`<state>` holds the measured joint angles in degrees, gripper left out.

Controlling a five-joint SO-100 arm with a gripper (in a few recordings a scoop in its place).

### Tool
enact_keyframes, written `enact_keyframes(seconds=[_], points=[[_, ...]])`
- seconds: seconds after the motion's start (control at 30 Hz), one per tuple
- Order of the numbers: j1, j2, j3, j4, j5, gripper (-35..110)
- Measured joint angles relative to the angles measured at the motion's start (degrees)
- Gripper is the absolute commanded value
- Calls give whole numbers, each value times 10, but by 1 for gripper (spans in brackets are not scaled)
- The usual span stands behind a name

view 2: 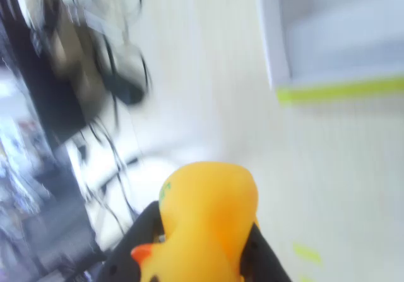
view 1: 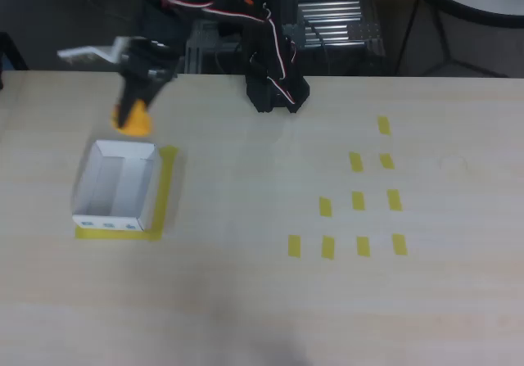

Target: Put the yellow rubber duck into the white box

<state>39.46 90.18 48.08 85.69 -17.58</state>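
The gripper (view 1: 135,108) had the yellow rubber duck (view 2: 205,222) clamped aloft at upper left, just above the empty white box (view 1: 115,187) — pickup done, drop remaining.

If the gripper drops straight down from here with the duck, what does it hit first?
Probably bare table just behind the white box, or its far rim. In the overhead view the gripper holds the yellow rubber duck short of the box opening; height is unclear.
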Motion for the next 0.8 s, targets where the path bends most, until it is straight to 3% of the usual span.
enact_keyframes(seconds=[0.47, 0.8], points=[[119, -93, 279, -319, -15, 0], [142, -112, 361, -359, -28, 0]])
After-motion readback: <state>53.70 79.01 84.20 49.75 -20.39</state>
